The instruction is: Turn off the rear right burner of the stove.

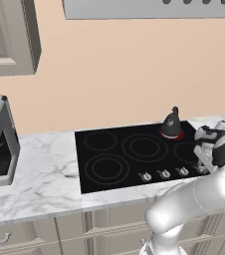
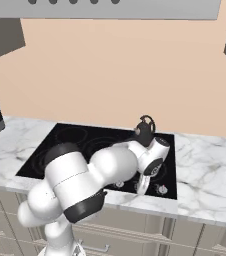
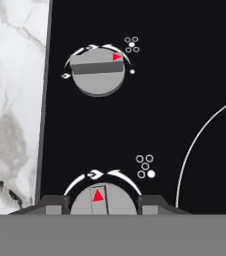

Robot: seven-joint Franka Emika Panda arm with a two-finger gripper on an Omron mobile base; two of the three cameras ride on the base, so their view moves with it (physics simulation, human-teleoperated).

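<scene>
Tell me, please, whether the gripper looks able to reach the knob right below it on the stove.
Probably yes: in the hand view the gripper sits with its jaws on either side of the near knob on the stove, and nothing lies between them. The kettle stands farther back.

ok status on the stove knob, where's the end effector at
End effector open, fingers either side of the near knob. Rear right burner rim glowing red, kettle on it. Nothing blocking the knob.
</scene>
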